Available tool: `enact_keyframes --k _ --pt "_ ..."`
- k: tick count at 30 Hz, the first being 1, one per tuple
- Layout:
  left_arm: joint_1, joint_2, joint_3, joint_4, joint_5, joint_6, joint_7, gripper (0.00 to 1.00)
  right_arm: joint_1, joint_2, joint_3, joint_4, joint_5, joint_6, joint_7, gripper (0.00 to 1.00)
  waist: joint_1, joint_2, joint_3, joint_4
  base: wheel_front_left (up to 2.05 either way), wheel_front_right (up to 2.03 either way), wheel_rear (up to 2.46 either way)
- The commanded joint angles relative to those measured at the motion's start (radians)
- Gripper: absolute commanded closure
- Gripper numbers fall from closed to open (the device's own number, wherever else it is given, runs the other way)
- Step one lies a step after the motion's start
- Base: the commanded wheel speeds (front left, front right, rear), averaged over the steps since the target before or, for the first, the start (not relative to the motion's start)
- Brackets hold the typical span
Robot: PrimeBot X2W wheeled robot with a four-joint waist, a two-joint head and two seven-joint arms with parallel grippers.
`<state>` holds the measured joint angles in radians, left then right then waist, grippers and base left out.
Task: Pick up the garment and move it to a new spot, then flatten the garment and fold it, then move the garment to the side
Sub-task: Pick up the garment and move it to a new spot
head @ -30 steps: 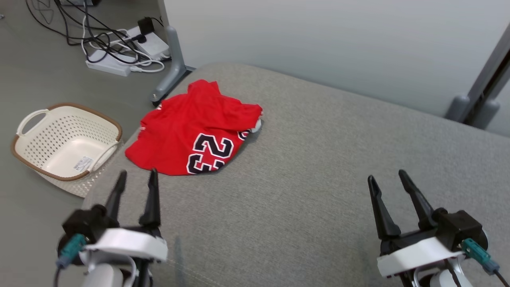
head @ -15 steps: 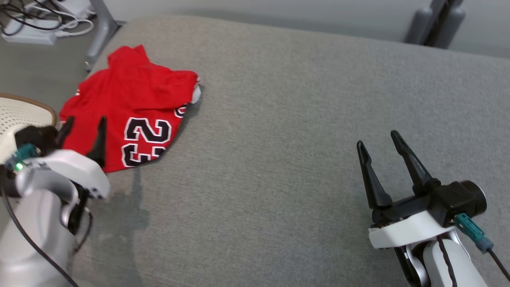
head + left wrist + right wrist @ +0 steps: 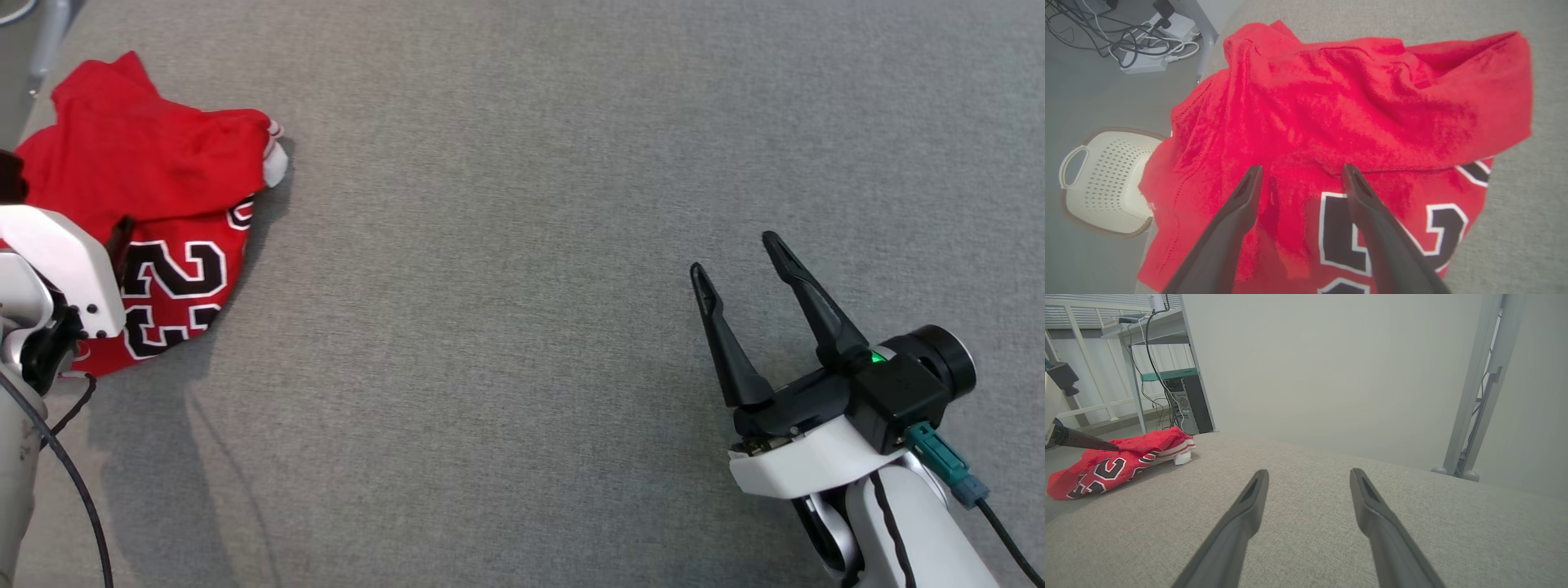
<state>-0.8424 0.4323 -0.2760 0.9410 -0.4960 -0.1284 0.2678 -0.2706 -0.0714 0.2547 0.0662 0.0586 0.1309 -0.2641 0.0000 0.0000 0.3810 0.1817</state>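
Brought forward since earlier: left gripper point(image 3: 1301, 167), over the red garment point(image 3: 155, 163), fingers held apart, nothing clasped. Garment is laid crumpled at far left of gray cushion point(image 3: 522, 245), long axis near-to-far, numerals nearest. Near right, right gripper point(image 3: 735, 253) is spread, empty.

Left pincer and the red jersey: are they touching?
Cannot tell. Left wrist view: the open left pincer hangs over the red jersey. Right wrist view: its fingertip overlaps the top fold, no plain contact or gap.

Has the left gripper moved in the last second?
Yes. The left gripper has advanced over the red jersey, having started short of its near edge.
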Motion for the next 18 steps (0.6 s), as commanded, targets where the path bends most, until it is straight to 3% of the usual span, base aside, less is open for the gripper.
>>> enact_keyframes --k 1,8,18 --pt "-0.020 0.003 -0.019 0.014 -0.023 -0.002 0.027 0.00 -0.009 -0.004 0.004 -0.010 -0.004 0.000 0.000 0.00 0.0000 0.0000 0.015 -0.018 0.00 0.00 0.00" --pt "-0.075 0.035 -0.057 0.094 -0.122 -0.002 0.148 0.00 -0.014 -0.001 0.018 -0.024 -0.007 0.000 0.000 0.00 0.0000 0.0000 0.040 -0.049 0.00 0.00 0.00" --pt "-0.123 0.032 -0.073 0.205 -0.160 -0.002 0.206 0.00 -0.021 0.001 0.018 -0.035 -0.013 0.000 0.000 0.00 0.0000 0.0000 0.072 -0.076 0.00 0.00 0.00"
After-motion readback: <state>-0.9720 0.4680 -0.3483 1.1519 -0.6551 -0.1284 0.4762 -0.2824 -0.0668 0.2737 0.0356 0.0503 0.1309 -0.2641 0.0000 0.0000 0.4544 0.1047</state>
